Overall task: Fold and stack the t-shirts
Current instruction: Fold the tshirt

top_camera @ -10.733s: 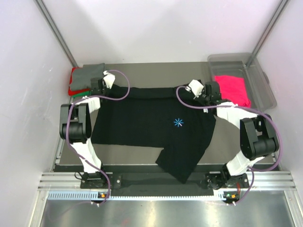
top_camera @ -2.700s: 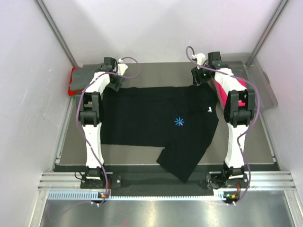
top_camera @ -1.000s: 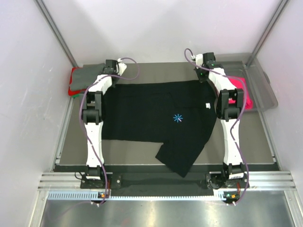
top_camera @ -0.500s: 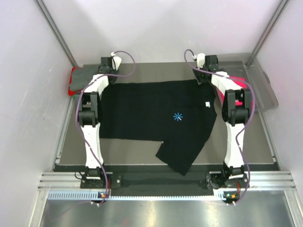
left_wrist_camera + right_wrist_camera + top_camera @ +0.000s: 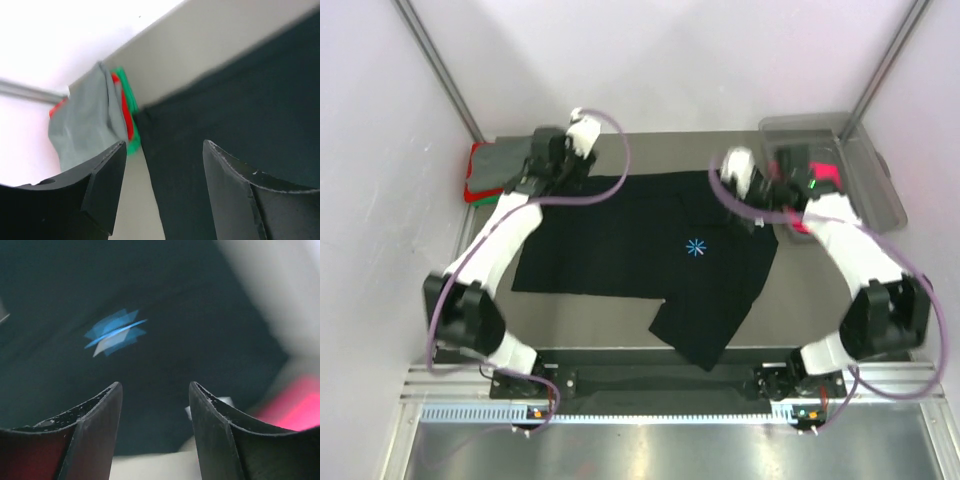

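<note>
- Black tee (image 5: 240, 115), under the left gripper (image 5: 164, 144): soft matt cloth; its pale-blue print (image 5: 115, 332) is flat.
- Grey tee (image 5: 82, 125), left of that gripper: matt cloth, lying on red (image 5: 127, 125) and green (image 5: 132, 145) cloth.
- Fingers (image 5: 102, 185): black, matt, with rough, whitish edges.
- Bin (image 5: 865, 160), beside the right gripper (image 5: 155, 385): clear glossy plastic, with pink cloth (image 5: 300, 407) inside.
- Table (image 5: 210, 45): smooth, dull grey.

Top cam: high behind the near edge, looks down and far, covers the whole table (image 5: 590, 322). Left wrist cam: close over far-left corner, sees folded stack (image 5: 85, 120) and black shirt (image 5: 620, 240) edge. Right wrist cam: close, blurred, over the blue print (image 5: 115, 332). All three share the black shirt.
</note>
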You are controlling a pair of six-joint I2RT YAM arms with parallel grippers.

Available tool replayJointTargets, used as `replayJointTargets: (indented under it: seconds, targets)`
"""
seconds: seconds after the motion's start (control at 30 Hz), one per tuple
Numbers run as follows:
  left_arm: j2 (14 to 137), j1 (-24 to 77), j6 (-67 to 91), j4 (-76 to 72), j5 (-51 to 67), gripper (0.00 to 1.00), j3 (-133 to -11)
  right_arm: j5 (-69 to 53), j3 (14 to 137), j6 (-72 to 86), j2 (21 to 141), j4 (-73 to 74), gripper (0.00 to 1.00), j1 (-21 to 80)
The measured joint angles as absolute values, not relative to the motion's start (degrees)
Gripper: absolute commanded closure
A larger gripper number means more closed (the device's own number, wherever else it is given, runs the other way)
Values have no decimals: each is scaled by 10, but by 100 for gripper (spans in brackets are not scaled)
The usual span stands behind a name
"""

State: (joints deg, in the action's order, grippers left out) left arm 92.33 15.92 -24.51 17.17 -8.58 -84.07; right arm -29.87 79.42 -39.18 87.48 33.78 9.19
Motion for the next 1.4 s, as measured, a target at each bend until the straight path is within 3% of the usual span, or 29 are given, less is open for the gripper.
replayJointTargets:
  seconds: [0.2, 0.4, 0.77, 1.4]
  targets:
    - [737, 138, -252, 221, -41, 33, -632, -323, 480, -523, 700, 504, 46, 266]
    - [703, 99, -240, 255, 0, 35, -560, -305, 404, -528, 526, 540, 52, 343]
    - [692, 53, -221, 260, 21, 35, -559, -221, 386, -510, 644, 465, 58, 558]
    - [684, 35, -219, 260, 19, 35, -559, -149, 358, -522, 710, 402, 57, 659]
